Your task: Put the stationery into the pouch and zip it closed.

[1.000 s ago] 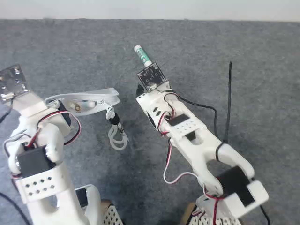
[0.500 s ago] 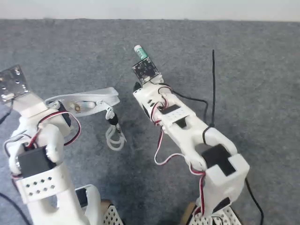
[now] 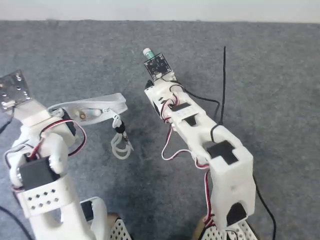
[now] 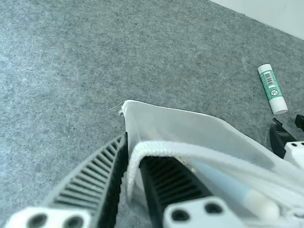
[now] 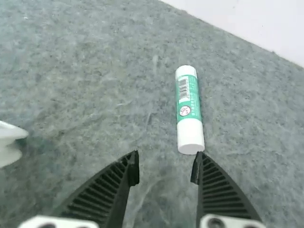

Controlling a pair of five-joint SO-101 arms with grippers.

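Note:
A green-and-white glue stick (image 5: 188, 109) lies on the grey carpet, just beyond the fingertips of my open right gripper (image 5: 165, 167); nothing is between the fingers. From above, only the stick's end (image 3: 147, 51) shows past the right arm's wrist board (image 3: 157, 65). My left gripper (image 4: 133, 150) is shut on the zipper rim of the white translucent pouch (image 4: 190, 128), holding it off the carpet. A pale pen-like item (image 4: 240, 192) lies inside it. In the high view the pouch (image 3: 95, 110) hangs to the left of the right arm, its cord loop (image 3: 120, 144) dangling.
A thin black cable (image 3: 223, 80) runs along the carpet right of the right arm. The grey carpet (image 3: 75, 55) ends at a pale wall strip at the far edge. Both arm bases stand at the near edge.
The right arm has swung left and stretched forward, bringing its gripper closer to the glue stick. The black cable shifted left with it. The left arm and pouch stayed put.

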